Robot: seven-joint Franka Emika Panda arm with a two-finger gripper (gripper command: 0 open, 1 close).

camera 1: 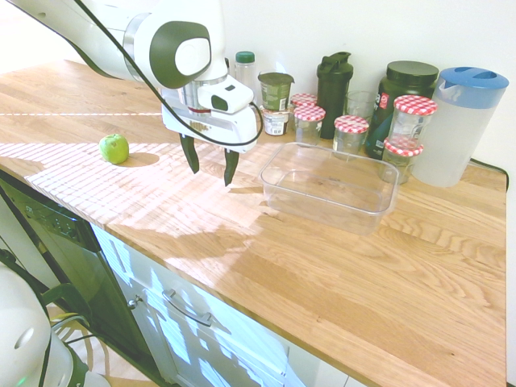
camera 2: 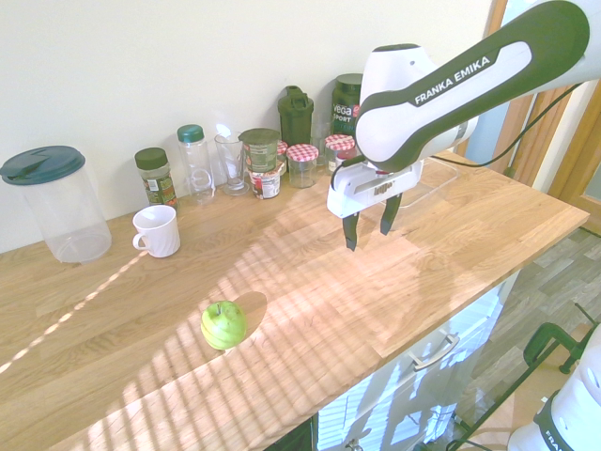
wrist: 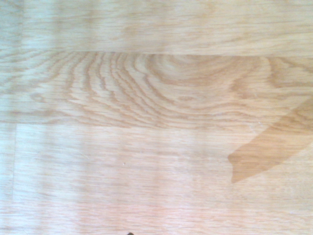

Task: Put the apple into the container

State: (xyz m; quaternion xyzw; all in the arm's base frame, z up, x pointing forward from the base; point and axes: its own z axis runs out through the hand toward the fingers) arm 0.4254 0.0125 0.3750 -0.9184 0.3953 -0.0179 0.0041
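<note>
The small green apple (camera 1: 114, 148) (camera 2: 223, 324) rests on the wooden counter, well to one side of the arm. The clear plastic container (camera 1: 329, 185) (camera 2: 427, 182) stands empty on the counter on the arm's other side; the arm partly hides it in the second exterior view. Between the two, my gripper (camera 1: 211, 168) (camera 2: 369, 229) hangs above bare counter, pointing down. It is open, with nothing between its dark fingers. Only wood grain shows in the wrist view.
Along the wall stand several red-checked-lid jars (camera 1: 351, 129), dark shaker bottles (camera 1: 334, 81), a glass, spice jars and a blue-lidded pitcher (camera 1: 459, 125) (camera 2: 56, 202). A white mug (camera 2: 158, 231) sits behind the apple. The counter's front edge (camera 1: 242, 310) drops to cabinets.
</note>
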